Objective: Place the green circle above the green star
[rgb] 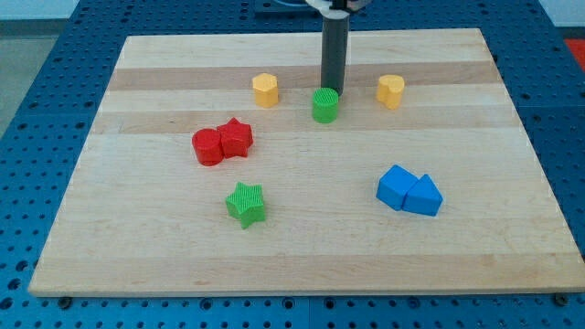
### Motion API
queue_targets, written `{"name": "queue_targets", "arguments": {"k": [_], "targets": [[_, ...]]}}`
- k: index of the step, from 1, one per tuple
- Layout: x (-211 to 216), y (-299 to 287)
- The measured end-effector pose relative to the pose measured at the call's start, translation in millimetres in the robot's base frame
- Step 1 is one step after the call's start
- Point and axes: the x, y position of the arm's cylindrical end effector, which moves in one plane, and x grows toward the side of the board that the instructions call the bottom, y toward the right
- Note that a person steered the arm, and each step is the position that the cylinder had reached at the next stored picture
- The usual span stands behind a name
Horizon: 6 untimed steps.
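The green circle [324,105] stands near the middle of the board's upper part. The green star [246,203] lies lower down, to the view's left of centre. My tip [330,90] is the lower end of the dark rod, which comes down from the view's top. It sits right at the upper edge of the green circle, touching or nearly touching it. The star is well away from the tip, down and to the left.
A yellow hexagon [265,90] is to the circle's left and a yellow heart-like block [390,91] to its right. A red circle [207,146] and red star [236,138] touch each other at the left. Two blue blocks [409,191] sit together at the lower right.
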Motion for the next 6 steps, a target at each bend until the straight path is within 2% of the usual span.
{"name": "queue_targets", "arguments": {"k": [1, 4, 6], "targets": [[15.0, 0.0], [21.1, -7.7], [46.3, -57.8]]}}
